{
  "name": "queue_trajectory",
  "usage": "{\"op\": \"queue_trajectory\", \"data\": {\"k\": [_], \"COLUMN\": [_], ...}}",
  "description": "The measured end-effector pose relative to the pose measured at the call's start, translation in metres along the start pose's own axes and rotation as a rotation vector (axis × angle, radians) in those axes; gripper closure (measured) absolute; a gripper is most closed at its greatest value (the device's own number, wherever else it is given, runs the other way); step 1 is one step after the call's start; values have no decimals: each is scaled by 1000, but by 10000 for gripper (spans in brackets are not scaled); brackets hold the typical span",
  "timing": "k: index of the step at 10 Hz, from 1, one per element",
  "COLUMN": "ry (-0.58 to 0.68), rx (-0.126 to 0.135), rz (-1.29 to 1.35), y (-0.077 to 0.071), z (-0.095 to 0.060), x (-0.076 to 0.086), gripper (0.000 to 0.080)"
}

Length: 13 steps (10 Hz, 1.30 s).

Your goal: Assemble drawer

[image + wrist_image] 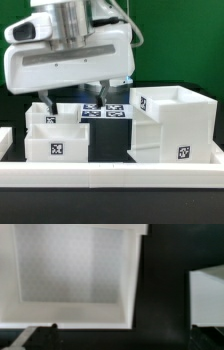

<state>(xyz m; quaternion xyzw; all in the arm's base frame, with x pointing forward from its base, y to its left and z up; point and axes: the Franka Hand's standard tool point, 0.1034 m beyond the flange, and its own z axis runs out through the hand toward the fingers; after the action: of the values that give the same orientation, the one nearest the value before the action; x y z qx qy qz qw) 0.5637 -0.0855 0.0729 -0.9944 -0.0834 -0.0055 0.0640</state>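
Observation:
The drawer's tall white box housing [172, 124] stands at the exterior view's right, with tags on its sides. Two small white trays sit at the left, one in front [55, 143] and one behind it [57, 113]. My gripper [72, 98] hangs over the front tray with its dark fingers [45, 101] spread wide, open and holding nothing. In the wrist view the gripper [125, 330] shows only its fingertips [50, 328] at the picture's edge, above a tray's hollow inside [72, 274]. Another white part [206, 297] lies beside it; I cannot tell which.
The marker board [100, 112] lies flat on the black table behind the trays. A long low white border rail [110, 176] runs along the front edge. The arm's big white body [70, 50] hides the area behind the trays.

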Motion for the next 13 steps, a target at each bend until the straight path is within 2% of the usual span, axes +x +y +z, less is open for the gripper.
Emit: {"op": "queue_trajectory", "data": {"k": [4,6,8,13], "ry": [-3,-1,0,-17], "rx": [2,7,-4,-8], "rz": [5,-30,-15,-13], "y": [-1,4,5,7], "z": [1,4,24,45], "x": [0,-4,-16,-23], "gripper": [150,150,150,150]}}
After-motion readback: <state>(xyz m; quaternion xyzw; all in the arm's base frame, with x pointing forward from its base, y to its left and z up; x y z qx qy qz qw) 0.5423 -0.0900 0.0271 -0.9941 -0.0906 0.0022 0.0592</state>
